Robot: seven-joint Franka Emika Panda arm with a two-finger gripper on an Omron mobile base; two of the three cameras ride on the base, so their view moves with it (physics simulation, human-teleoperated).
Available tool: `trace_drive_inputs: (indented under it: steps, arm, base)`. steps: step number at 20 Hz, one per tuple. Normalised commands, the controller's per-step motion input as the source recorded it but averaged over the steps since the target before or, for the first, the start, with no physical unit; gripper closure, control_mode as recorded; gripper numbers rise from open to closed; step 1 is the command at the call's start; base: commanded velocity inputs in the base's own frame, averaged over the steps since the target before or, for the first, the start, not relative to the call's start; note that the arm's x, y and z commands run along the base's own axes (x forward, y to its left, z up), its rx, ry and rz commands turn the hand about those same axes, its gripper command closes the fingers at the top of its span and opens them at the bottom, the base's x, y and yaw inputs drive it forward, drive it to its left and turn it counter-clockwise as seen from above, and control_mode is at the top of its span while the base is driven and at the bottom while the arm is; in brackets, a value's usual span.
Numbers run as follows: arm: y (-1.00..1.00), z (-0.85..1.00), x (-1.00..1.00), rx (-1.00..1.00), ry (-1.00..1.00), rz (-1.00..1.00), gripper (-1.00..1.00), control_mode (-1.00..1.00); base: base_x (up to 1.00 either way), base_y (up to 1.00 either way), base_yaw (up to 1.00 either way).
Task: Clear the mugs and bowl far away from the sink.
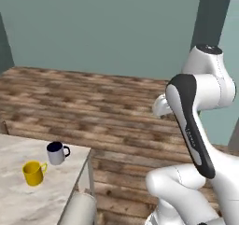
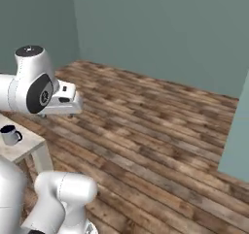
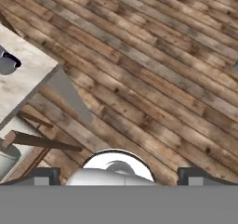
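1. Nearest the left base camera: white arm, folded up and rising lower right, with marble tabletop (image 1: 28, 205) at lower left.
2. On that tabletop, near its right-hand corner: yellow mug (image 1: 33, 172) and pale mug (image 1: 56, 152) with dark rim and handle, near each other but apart, both upright, handles pointing right.
3. Hand (image 3: 118, 174) raised over the wooden floor (image 3: 153, 69), off the tabletop's corner; finger tips spread wide apart at the bottom of the hand view, nothing between them.
4. Likely handling, judged from looks: both mugs small, stiff, light, probably glazed and a little slippery; prone to tipping if nudged at the rim. Best hold probably across the rim wall from above, or around the body clear of the handle.
5. No telling where the bowl or the sink lies from these pictures.
6. Left base view gives both mugs together and how they stand to each other.
7. Right base view gives the pale mug (image 2: 9, 134) alone, on a strip of tabletop at the left edge, plus the wrist turned out over open floor.
8. Hand view catches just an edge of the pale mug (image 3: 7, 62) at far left, and the tabletop's corner with its grey support leg (image 3: 69, 95) beneath.
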Motion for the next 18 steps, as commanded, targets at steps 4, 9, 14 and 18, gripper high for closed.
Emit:
trace_drive_inputs:
  steps: [4, 9, 14, 18]
  arm:
    - [0.00, 0.00, 0.00, 0.00, 0.00, 0.00, -1.00, 1.00]
    - [0.00, 0.00, 0.00, 0.00, 0.00, 0.00, -1.00, 1.00]
    - [0.00, 0.00, 0.00, 0.00, 0.00, 0.00, -1.00, 1.00]
    - [0.00, 0.00, 0.00, 0.00, 0.00, 0.00, -1.00, 1.00]
  base:
    - [0.00, 0.00, -1.00]
    - [0.00, 0.00, -1.00]
    - [0.00, 0.00, -1.00]
    - [0.00, 0.00, -1.00]
